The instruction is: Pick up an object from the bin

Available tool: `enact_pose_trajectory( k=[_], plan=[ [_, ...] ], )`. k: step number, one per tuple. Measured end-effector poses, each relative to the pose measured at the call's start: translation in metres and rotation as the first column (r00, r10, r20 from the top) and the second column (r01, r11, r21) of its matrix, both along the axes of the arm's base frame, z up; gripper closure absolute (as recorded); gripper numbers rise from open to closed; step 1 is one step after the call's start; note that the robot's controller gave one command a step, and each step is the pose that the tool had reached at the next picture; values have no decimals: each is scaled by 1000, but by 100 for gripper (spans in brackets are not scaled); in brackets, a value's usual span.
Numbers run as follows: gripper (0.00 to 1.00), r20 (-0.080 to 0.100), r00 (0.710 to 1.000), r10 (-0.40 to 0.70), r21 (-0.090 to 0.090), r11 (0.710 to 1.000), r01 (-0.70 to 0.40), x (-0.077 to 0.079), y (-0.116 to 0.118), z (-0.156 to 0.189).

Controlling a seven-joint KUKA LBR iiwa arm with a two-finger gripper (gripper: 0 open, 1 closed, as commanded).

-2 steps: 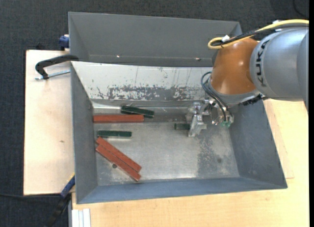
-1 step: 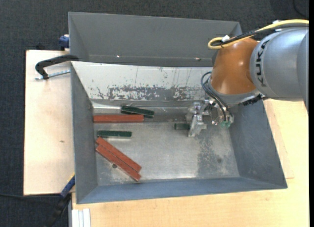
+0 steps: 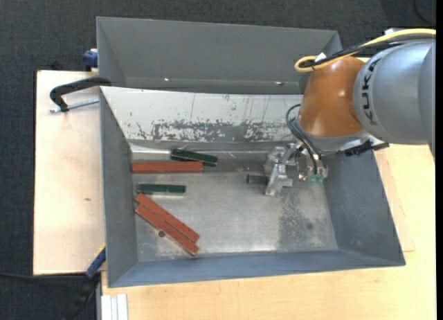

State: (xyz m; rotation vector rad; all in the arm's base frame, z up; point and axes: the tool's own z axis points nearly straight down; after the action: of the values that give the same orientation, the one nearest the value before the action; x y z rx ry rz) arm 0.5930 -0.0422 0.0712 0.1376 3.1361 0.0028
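Observation:
My gripper [image 3: 278, 181] hangs low over the bin floor, right of the middle and near the back wall. A short dark green stick [image 3: 256, 179] lies on the floor right against its left side; whether it is gripped I cannot tell. The other loose things lie well to the left of it.
At the left, a long red-brown bar [image 3: 167, 167] lies along the back wall, with a dark green stick [image 3: 194, 156] just behind it. Another green stick [image 3: 161, 189] lies below them. Two red-brown bars [image 3: 167, 224] lie side by side, slanting, at the front left.

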Motion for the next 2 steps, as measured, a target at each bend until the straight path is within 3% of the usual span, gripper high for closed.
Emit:
enact_pose_trajectory(
  k=[1, 2],
  plan=[
    [100, 3, 995, 103, -1, 995, -103, 3, 18, 100],
    [100, 3, 995, 103, -1, 995, -103, 3, 18, 100]
  ],
)
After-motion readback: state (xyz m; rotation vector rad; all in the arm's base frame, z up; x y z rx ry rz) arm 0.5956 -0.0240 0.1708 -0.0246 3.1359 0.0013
